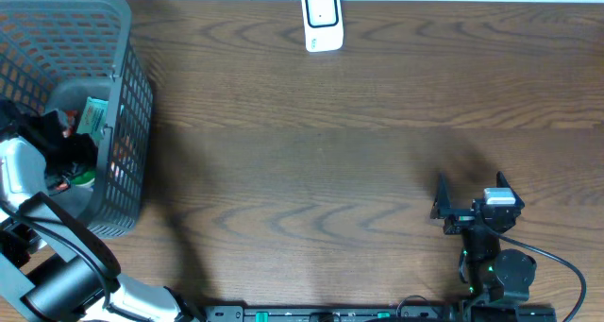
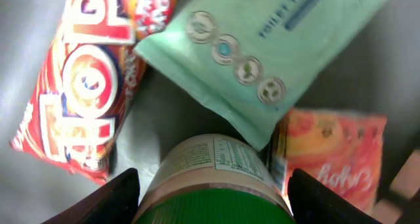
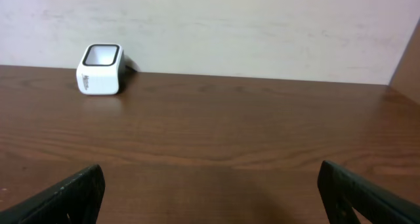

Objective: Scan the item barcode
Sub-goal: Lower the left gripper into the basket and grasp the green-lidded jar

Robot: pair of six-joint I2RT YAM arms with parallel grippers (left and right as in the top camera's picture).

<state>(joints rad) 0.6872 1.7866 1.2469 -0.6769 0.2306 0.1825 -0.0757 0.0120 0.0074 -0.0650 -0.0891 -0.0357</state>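
Observation:
A jar (image 2: 216, 161) with a green lid and a pale printed label lies among other goods in the grey basket (image 1: 132, 86) at the table's left end. My left gripper (image 2: 213, 184) reaches down into the basket, and its two black fingers press against the jar's sides just behind the lid. No barcode shows on the jar from here. The white scanner (image 1: 322, 20) stands at the table's far edge, also visible in the right wrist view (image 3: 100, 69). My right gripper (image 1: 472, 192) is raised at the front right, open with nothing between its fingers (image 3: 72, 191).
Around the jar in the basket lie a red snack bag (image 2: 85, 86), a mint-green wipes pack (image 2: 262, 53) and an orange packet (image 2: 335, 152). The basket's mesh walls stand close around my left arm. Brown wooden tabletop (image 1: 311, 171) stretches between basket and scanner.

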